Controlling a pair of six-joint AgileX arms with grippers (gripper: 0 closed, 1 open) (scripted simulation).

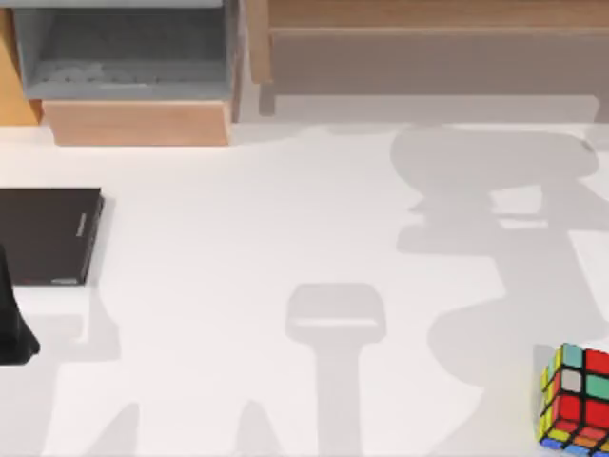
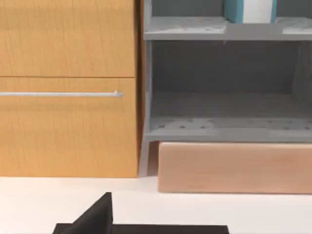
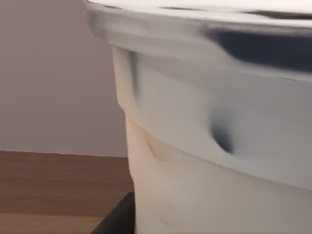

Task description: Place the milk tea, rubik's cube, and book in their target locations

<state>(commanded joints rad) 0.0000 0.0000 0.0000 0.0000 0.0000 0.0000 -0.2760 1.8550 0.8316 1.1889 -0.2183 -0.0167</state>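
Near edge of the white table (image 1: 285, 238), top view's right corner: rubik's cube (image 1: 576, 400), resting on the surface, tilted, partly cut off by the frame, with red, green, yellow and white stickers facing up.

Left edge, near side: a dark piece of the left arm (image 1: 14, 328), just beside the black slab. The left gripper's black fingertip (image 2: 95, 217) pokes into the left wrist view; whether the fingers are spread or closed cannot be told.

Left side, mid-table: flat black slab (image 1: 48, 236), lying flat, well apart from the cube.

Far left: grey shelf unit (image 1: 128, 52) sitting on a pale wooden base (image 1: 138, 122), next to a wood-grain cabinet (image 2: 68, 87) with a slim metal handle (image 2: 61, 94). The book (image 2: 248, 10), teal with white page edges, stands on the upper grey shelf.

Far right: long wooden ledge (image 1: 428, 19) along the back.

Right wrist view: milk tea cup (image 3: 219, 146), whitish with a lid rim, held very close to the camera and above a wooden surface; the right gripper's finger state cannot be told.
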